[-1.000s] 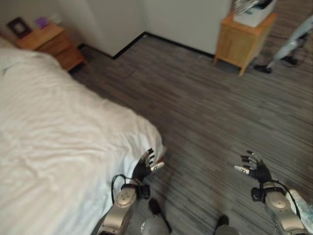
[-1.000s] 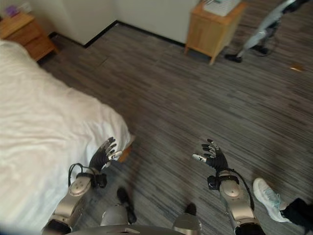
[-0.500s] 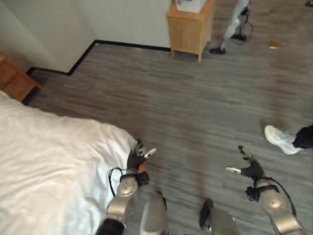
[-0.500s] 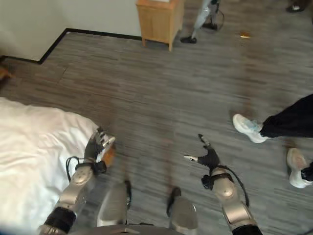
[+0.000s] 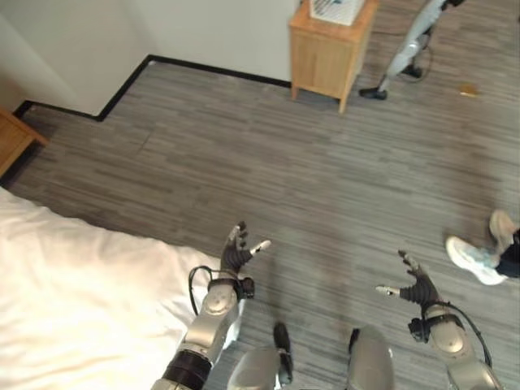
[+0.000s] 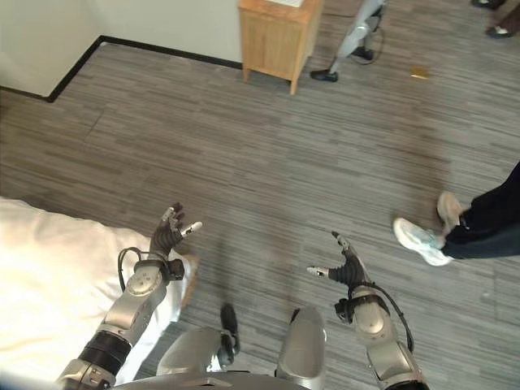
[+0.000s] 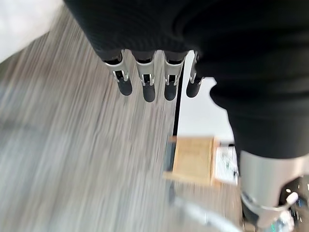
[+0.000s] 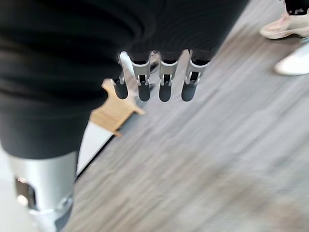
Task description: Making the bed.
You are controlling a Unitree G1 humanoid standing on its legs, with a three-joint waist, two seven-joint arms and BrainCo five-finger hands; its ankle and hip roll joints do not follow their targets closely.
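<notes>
The bed's white cover [image 5: 73, 301] fills the lower left, its corner [image 6: 183, 280] hanging down toward the grey plank floor. My left hand [image 5: 236, 256] hovers just past that corner, fingers [image 7: 145, 84] straight and spread, touching nothing. My right hand [image 5: 414, 286] is held out over bare floor to the right, well away from the bed, with its fingers [image 8: 161, 82] straight too and nothing in it.
A wooden nightstand [image 5: 329, 53] stands against the far wall with a white box on top. Something grey with black feet stands beside it. A person's legs and light shoes [image 6: 426, 236] are at the right edge. Another wooden cabinet [image 5: 12, 138] peeks in at far left.
The camera has swung, so the bed sits lower and further left. The person's shoes have come further into view. Both hands stay open and keep about the same pose.
</notes>
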